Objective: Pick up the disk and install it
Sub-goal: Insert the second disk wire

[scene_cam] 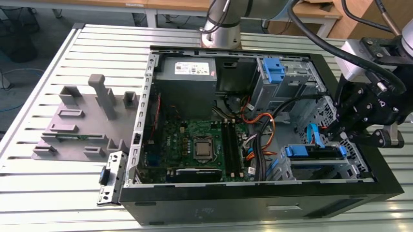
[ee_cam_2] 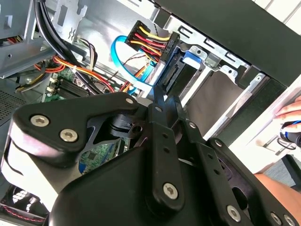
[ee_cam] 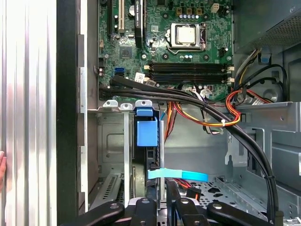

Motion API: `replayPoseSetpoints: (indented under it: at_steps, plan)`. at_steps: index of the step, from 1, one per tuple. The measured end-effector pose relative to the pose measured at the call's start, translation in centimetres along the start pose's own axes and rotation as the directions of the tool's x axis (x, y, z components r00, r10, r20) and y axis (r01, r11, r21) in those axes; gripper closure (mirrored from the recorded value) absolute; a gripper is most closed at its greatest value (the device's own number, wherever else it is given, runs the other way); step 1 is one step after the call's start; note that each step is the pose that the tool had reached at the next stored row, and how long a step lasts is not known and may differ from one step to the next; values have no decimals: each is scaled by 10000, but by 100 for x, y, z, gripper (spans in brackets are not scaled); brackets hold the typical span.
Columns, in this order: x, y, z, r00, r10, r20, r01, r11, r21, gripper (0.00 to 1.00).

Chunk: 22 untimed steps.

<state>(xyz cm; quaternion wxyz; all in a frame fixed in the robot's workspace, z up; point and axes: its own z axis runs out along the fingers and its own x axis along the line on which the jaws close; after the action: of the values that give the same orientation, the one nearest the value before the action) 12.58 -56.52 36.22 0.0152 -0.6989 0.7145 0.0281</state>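
The disk (scene_cam: 314, 151) sits in the drive cage at the case's front corner, on the exterior view's right, with its blue side rails showing. In the first wrist view its blue rail (ee_cam: 146, 133) stands upright between the cage walls. In the second wrist view its dark end (ee_cam_2: 175, 75) lies under a blue tab, beside a plug with red, yellow and black wires (ee_cam_2: 150, 41). My gripper (scene_cam: 343, 134) hangs just above the cage. Its black fingers (ee_cam_2: 162, 110) are drawn together, tips at the disk's cabled end, with nothing seen between them.
The open black computer case (scene_cam: 258, 205) holds the motherboard (scene_cam: 193, 140), a grey power-supply box (scene_cam: 187, 72) and an upper blue-latched bay (scene_cam: 274, 72). Thick black cables (ee_cam: 221, 117) and a blue data cable (ee_cam: 178, 175) run close to the gripper. A grey fixture (scene_cam: 84, 121) lies outside. A hand (ee_cam_2: 290, 110) is nearby.
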Motion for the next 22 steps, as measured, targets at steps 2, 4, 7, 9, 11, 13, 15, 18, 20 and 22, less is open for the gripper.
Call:
replayPoseSetpoints:
  at_steps: [2, 4, 7, 9, 11, 13, 15, 18, 20, 22]
  plan:
    - [-2, 0, 0, 10000, 0, -2, 0, 10000, 0, 76]
    - [-5, -2, 3, 10000, 1, -2, -1, 10000, 0, 76]
    - [-7, -7, 7, 10000, 0, -1, 0, 10000, 0, 76]
    - [-9, -13, 8, 10000, -1, -1, 1, 10000, 0, 76]
    - [-12, -20, 8, 10000, 0, -3, 0, 10000, 0, 76]
    - [-15, -32, 8, 10000, 0, -3, 0, 10000, 0, 76]
    - [-18, -45, 10, 10000, 0, -2, 0, 10000, 0, 76]
    - [-24, -70, 12, 10000, 0, 0, 0, 10000, 0, 76]
    - [-34, -86, 13, 10000, 0, -1, 0, 10000, 0, 76]
    - [-45, -100, 14, 10000, 0, -1, 0, 10000, 0, 76]
